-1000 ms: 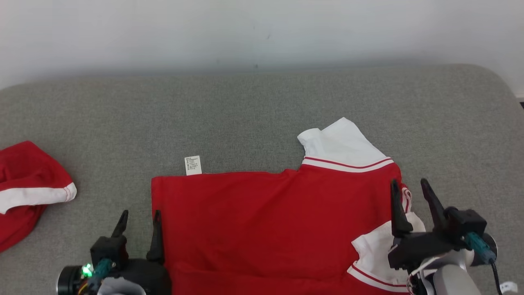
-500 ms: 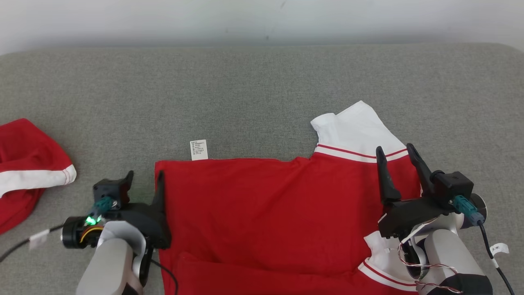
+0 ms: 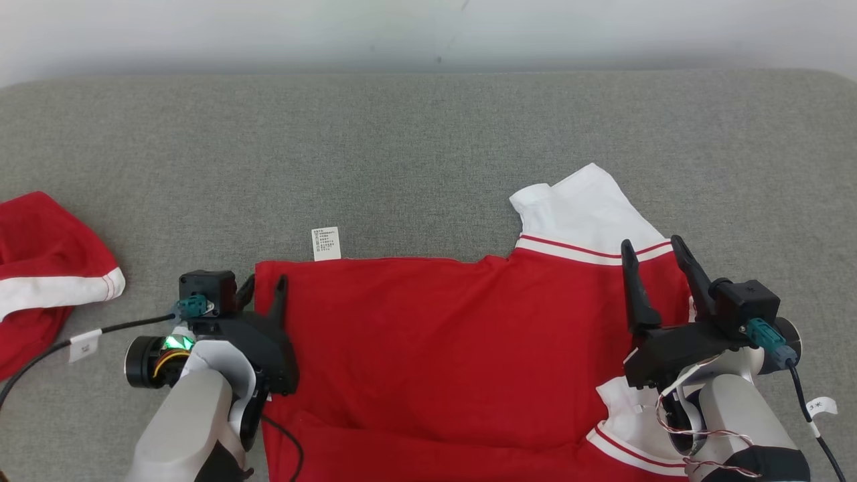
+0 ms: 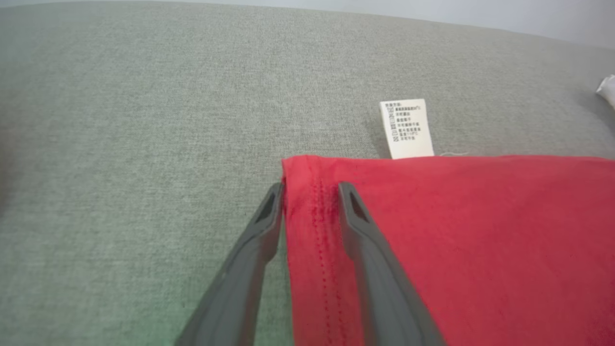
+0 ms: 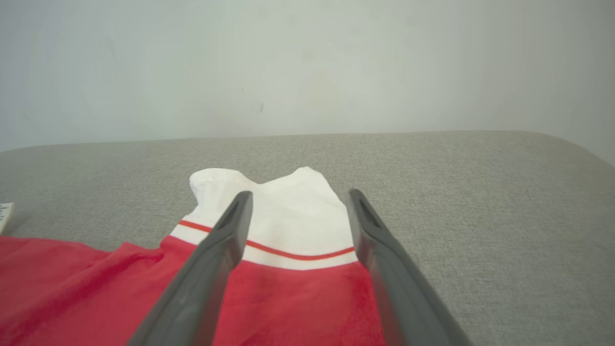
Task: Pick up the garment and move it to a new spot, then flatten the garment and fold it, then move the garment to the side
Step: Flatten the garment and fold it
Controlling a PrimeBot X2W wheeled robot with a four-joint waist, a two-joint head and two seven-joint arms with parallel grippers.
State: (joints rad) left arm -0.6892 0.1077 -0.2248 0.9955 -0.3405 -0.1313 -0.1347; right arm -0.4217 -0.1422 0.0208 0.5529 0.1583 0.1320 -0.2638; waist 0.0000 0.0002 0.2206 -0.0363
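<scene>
The red garment [image 3: 435, 348] lies spread flat on the grey cushion [image 3: 402, 147], with a white sleeve [image 3: 582, 207] at its far right and a white care label [image 3: 326, 244] at its far edge. My left gripper [image 3: 264, 284] is at the garment's far left corner. In the left wrist view its fingers [image 4: 274, 202] straddle the stitched hem [image 4: 312, 206], still apart, one on the cushion and one on the cloth. My right gripper [image 3: 651, 244] hangs open over the red-striped cuff band, and the sleeve [image 5: 278, 211] shows between its fingers, untouched.
A second red and white garment [image 3: 40, 268] lies bunched at the cushion's left edge. A pale wall [image 3: 428, 27] runs along the back. Bare grey cushion stretches behind and to the right of the garment. Another white sleeve [image 3: 622, 415] lies under my right arm.
My left gripper has moved forward and right onto the garment's left corner, and its jaws have narrowed around the hem. The right gripper has also moved forward. The camera tilted earlier on.
</scene>
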